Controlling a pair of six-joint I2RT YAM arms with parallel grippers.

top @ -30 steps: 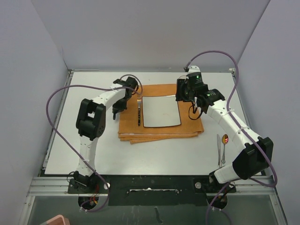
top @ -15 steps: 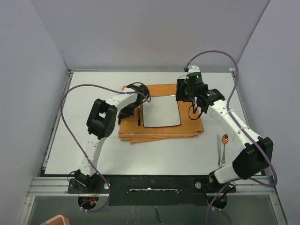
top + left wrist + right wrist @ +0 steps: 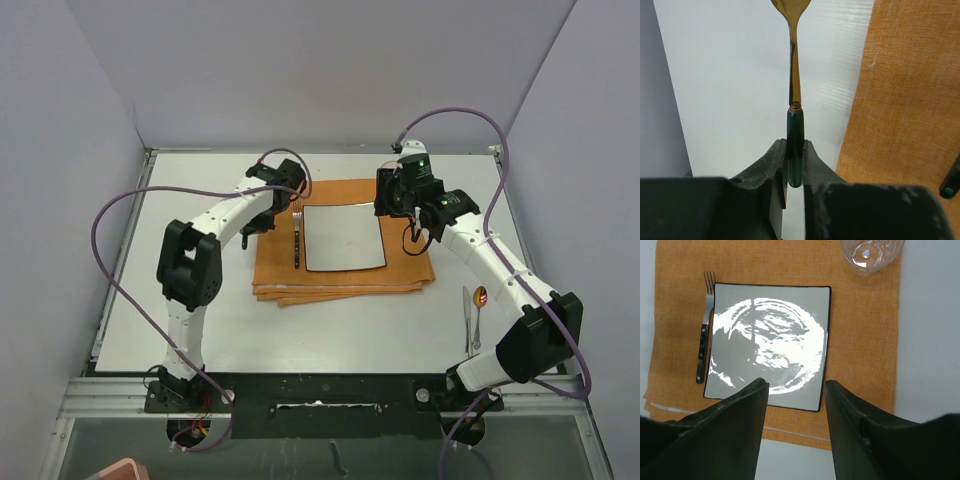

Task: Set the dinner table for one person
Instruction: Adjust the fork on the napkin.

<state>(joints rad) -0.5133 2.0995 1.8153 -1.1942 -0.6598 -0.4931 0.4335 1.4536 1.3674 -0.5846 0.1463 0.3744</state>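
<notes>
Left wrist view shows the left pincer [image 3: 795, 146] squeezing a green-handled gold spoon [image 3: 795, 125], now lifted to hang over bare tabletop [image 3: 730, 90] beside the orange mat's left edge, so the spoon still needs laying; the right pincer [image 3: 796, 385] hangs open above the plate [image 3: 770, 340].

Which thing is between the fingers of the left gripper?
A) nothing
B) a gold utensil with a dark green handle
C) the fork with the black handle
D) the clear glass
B: in the left wrist view the left gripper is shut on the dark green handle of the gold utensil, while the fork lies on the orange mat.
</notes>
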